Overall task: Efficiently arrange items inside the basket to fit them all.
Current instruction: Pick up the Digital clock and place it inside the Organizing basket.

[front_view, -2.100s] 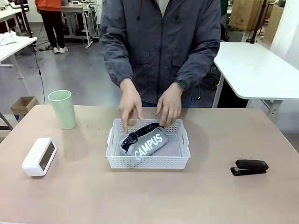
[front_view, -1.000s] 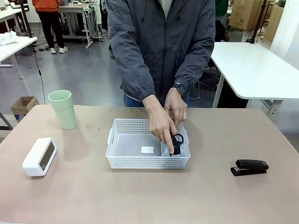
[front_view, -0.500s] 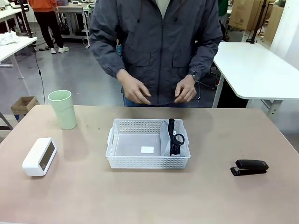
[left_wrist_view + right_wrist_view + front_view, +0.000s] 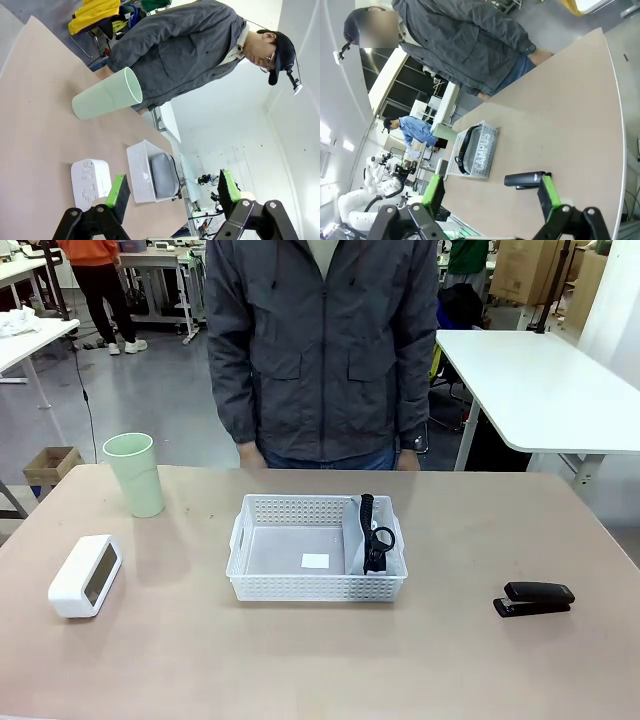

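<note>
Gaping wide at the left pincer (image 4: 172, 194), clutching nothing. Same at the right pincer (image 4: 491, 194): wide apart, empty, clear of the stapler (image 4: 525, 178).

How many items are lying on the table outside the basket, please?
3: the green cup far left, the white box near left, the black stapler at right.

Across the scene, a tan table (image 4: 300, 670). Carries four things directly, all well apart: a pale green cup (image 4: 133, 474) upright at the far left, a white box (image 4: 85, 575) lying at the near left, a white lattice basket (image 4: 316, 586) in the middle, and a black stapler (image 4: 534, 598) at the near right.
</note>
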You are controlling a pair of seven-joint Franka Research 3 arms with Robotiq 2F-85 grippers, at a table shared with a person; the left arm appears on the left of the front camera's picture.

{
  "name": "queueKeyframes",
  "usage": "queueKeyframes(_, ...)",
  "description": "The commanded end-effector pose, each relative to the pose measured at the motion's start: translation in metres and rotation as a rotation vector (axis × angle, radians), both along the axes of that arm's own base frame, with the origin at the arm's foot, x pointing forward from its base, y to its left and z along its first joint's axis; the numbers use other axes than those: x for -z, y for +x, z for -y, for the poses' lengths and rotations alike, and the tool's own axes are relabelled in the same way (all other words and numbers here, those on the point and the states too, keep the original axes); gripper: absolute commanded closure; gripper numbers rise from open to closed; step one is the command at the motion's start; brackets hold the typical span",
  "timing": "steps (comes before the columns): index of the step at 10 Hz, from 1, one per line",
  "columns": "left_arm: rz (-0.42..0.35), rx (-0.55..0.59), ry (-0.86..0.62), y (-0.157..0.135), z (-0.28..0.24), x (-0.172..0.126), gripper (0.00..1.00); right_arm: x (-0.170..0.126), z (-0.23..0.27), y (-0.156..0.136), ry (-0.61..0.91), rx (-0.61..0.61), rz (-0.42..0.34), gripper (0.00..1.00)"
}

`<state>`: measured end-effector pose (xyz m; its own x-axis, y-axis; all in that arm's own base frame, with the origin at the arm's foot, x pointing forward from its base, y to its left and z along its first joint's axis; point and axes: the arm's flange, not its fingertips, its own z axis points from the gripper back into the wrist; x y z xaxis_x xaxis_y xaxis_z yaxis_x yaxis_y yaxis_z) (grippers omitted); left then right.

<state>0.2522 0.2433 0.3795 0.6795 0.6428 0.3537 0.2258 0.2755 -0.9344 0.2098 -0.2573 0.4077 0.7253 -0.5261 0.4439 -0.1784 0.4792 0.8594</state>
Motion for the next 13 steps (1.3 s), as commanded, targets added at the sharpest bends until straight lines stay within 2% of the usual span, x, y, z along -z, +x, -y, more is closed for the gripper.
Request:
queueKeyframes(1,0.0,0.0,0.0,0.0,0.0,0.0,0.07,-0.002,0.003,0.003,-0.004,0.002,0.039,0.0)
queueKeyframes(2,-0.006,0.032,0.068,-0.007,0.01,-0.022,0.07,-0.002,0.003,0.003,-0.004,0.002,0.039,0.0)
queueKeyframes(3,-0.064,-0.014,0.15,-0.008,0.03,-0.048,0.07,-0.002,0.003,0.003,-0.004,0.002,0.039,0.0)
queueKeyframes(4,-0.151,-0.014,0.22,-0.003,0.055,-0.077,0.07,-0.002,0.003,0.003,-0.004,0.002,0.039,0.0)
queueKeyframes(5,-0.234,0.036,0.324,0.006,0.085,-0.097,0.07,-0.002,0.003,0.003,-0.004,0.002,0.039,0.0)
queueKeyframes(7,-0.38,0.067,0.578,0.03,0.139,-0.121,0.07,-0.002,0.003,0.003,-0.004,0.002,0.039,0.0)
queueKeyframes(8,-0.454,0.114,0.72,0.046,0.168,-0.124,0.07,-0.002,0.003,0.003,-0.004,0.002,0.039,0.0)
queueKeyframes(9,-0.488,0.136,0.829,0.057,0.192,-0.123,0.07,-0.002,0.003,0.003,-0.004,0.002,0.039,0.0)
queueKeyframes(11,-0.488,0.115,0.994,0.072,0.224,-0.113,0.07,-0.002,0.003,0.003,-0.004,0.002,0.039,0.0)
queueKeyframes(12,-0.518,0.117,1.067,0.078,0.234,-0.104,0.07,-0.002,0.003,0.003,-0.004,0.002,0.039,0.0)
queueKeyframes(13,-0.504,0.177,1.136,0.079,0.24,-0.096,0.07,-0.002,0.003,0.003,-0.004,0.002,0.039,0.0)
